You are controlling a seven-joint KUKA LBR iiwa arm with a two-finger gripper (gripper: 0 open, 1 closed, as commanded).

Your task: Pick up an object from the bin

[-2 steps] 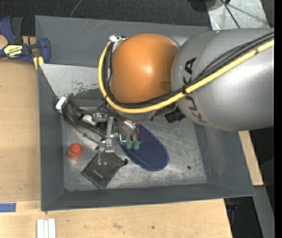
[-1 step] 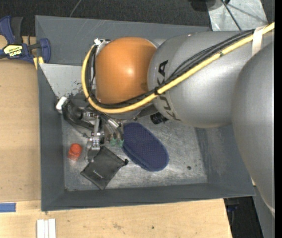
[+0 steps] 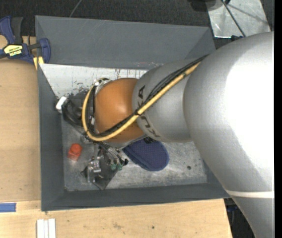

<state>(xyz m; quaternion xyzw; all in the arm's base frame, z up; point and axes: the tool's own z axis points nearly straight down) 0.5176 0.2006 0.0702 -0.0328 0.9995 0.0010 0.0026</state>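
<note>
My gripper (image 3: 98,168) hangs low over the bin's front left part, under the arm's orange cover. A small orange-red block (image 3: 74,151) lies on the floor just to its left, apart from it. To its right lies a dark blue oval pad (image 3: 150,156), partly hidden under the arm. I see nothing held in the gripper.
A dark thing with a white end (image 3: 63,106) sits against the left wall, behind the gripper. The arm and its orange cover hide the middle and right of the bin. The front wall stands close below the gripper.
</note>
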